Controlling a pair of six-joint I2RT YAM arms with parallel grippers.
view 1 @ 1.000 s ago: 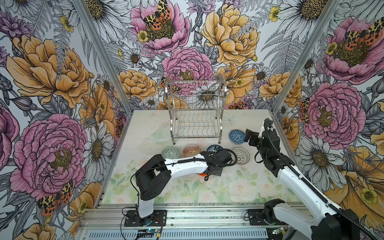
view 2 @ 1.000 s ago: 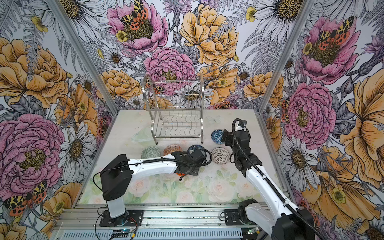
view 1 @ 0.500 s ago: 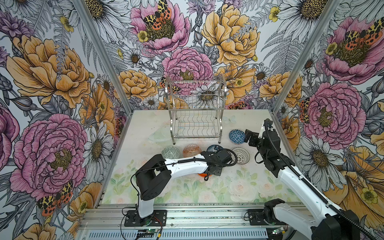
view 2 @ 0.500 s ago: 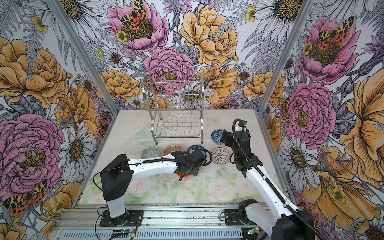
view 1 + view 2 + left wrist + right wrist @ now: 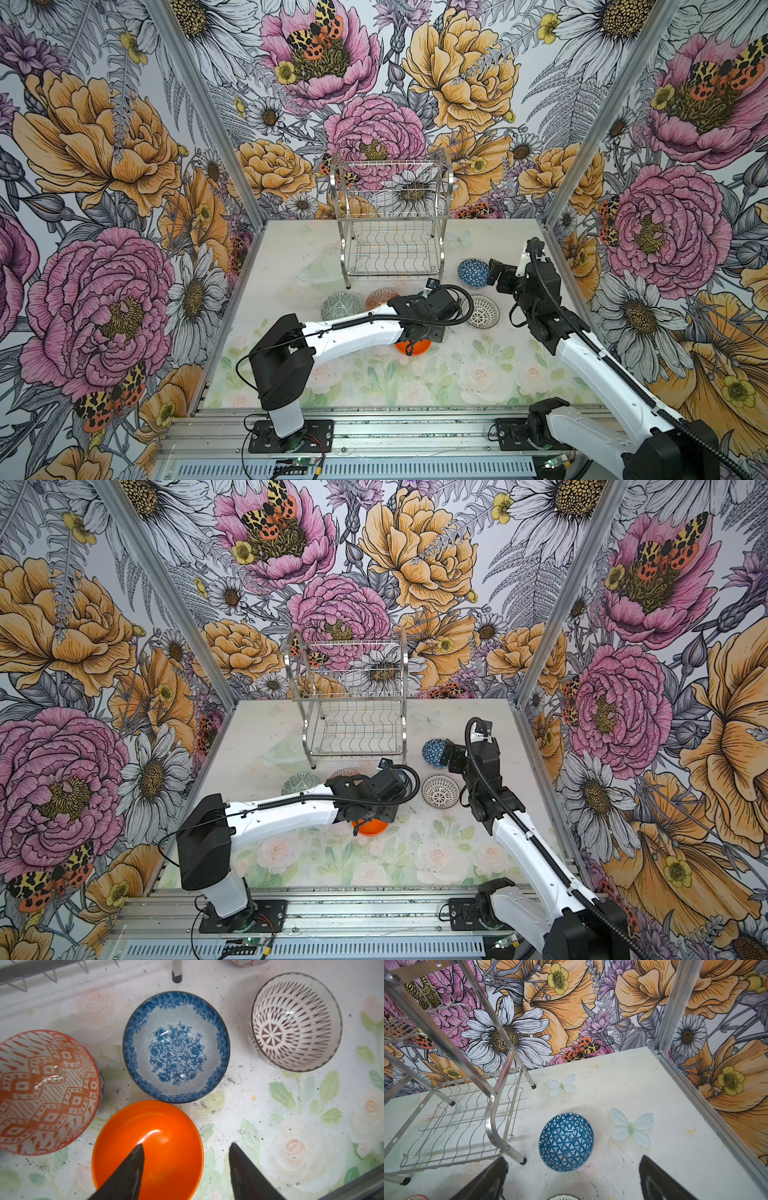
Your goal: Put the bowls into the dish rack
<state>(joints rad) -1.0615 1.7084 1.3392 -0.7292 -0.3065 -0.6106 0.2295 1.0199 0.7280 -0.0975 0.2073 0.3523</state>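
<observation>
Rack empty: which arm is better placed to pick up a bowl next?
Left, likely: the left gripper, open, is above the rim of the orange bowl. The right gripper, open, is only near the blue triangle bowl.

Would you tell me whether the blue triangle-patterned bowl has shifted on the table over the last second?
No. In both top views the blue triangle-patterned bowl sits just right of the front right leg of the dish rack, exactly as before.
</observation>
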